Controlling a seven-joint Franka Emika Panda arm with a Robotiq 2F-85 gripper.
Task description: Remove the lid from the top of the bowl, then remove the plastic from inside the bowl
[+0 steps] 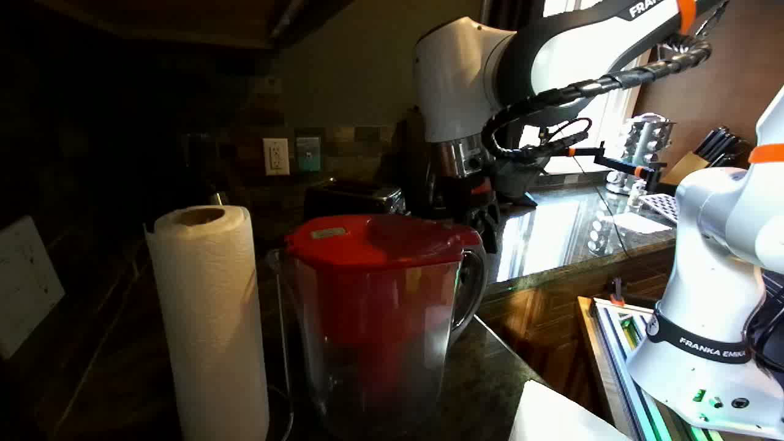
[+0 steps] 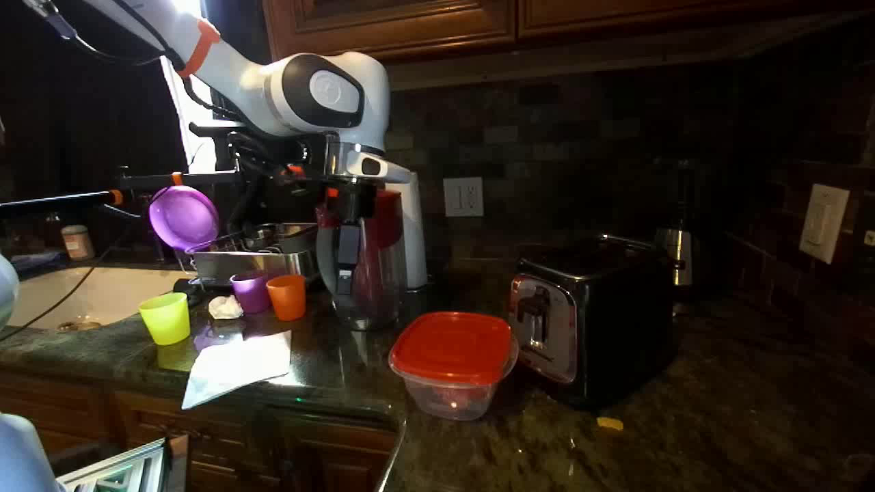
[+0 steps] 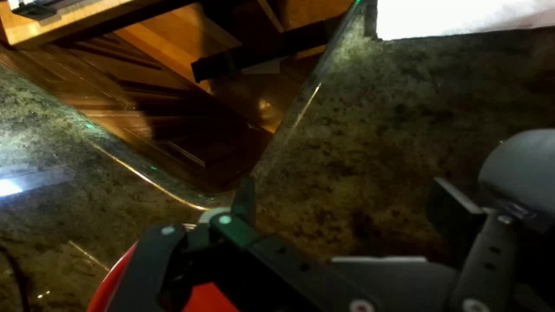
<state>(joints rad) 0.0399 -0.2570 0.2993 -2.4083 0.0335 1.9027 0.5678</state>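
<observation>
The bowl (image 2: 448, 400) is a clear plastic container on the counter in an exterior view. Its red lid (image 2: 452, 345) lies on top. Something reddish shows faintly through the bowl's side; I cannot tell whether it is the plastic. The lid's red edge shows at the lower left of the wrist view (image 3: 208, 299), partly behind a finger. My gripper (image 3: 351, 201) is open, with nothing between its fingers. It points down above the counter, beside the red pitcher and apart from the bowl, in both exterior views (image 1: 484, 223) (image 2: 347, 263). The bowl is out of sight in an exterior view behind the pitcher (image 1: 373, 318).
A black toaster (image 2: 595, 321) stands right beside the bowl. A paper towel roll (image 1: 214, 324) stands by the pitcher. Green (image 2: 164, 318), purple (image 2: 250, 292) and orange (image 2: 287, 298) cups and a white sheet (image 2: 239, 365) lie toward the sink (image 2: 41, 287). The counter's corner edge is near the bowl.
</observation>
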